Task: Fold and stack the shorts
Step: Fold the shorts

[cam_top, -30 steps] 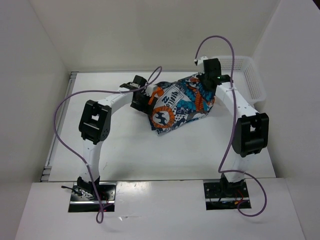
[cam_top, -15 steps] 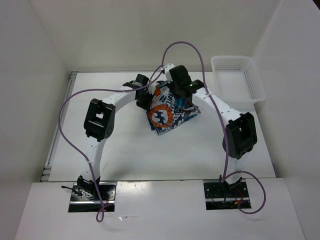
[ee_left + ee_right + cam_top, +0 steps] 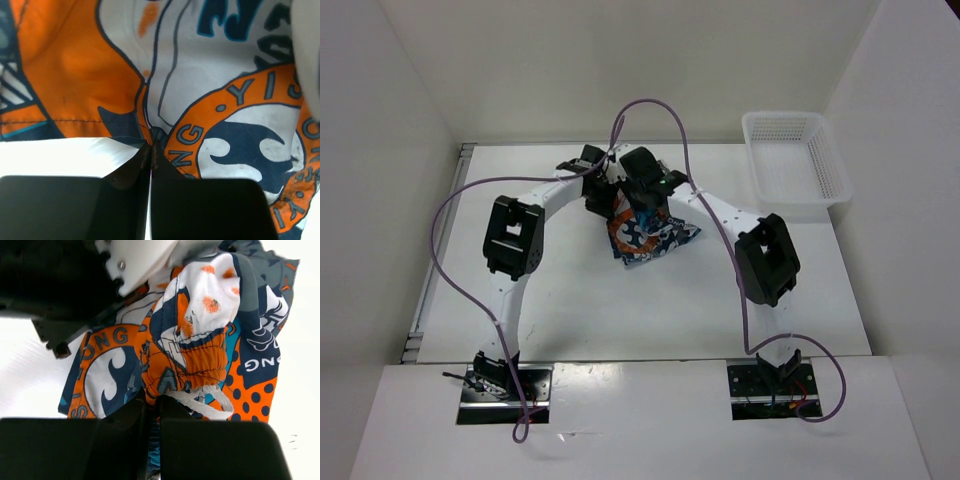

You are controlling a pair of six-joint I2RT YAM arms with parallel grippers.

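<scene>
The shorts (image 3: 645,235), printed in orange, teal, white and dark blue, lie bunched in the middle of the table. My left gripper (image 3: 603,203) is shut on their left hem; the left wrist view shows the cloth (image 3: 200,75) pinched at my fingertips (image 3: 151,147). My right gripper (image 3: 645,205) sits right beside it over the cloth, shut on the orange elastic waistband (image 3: 185,365), with a white drawstring (image 3: 205,402) hanging by the jaws. Most of the shorts under both grippers is hidden in the top view.
A white plastic mesh basket (image 3: 795,165) stands at the back right of the table. The white walls close in on three sides. Purple cables (image 3: 650,105) arc above both arms.
My right gripper has carried the waistband leftward across the shorts, from near the basket to beside the left gripper. The left gripper has shut on the hem. The cloth is now narrower.
</scene>
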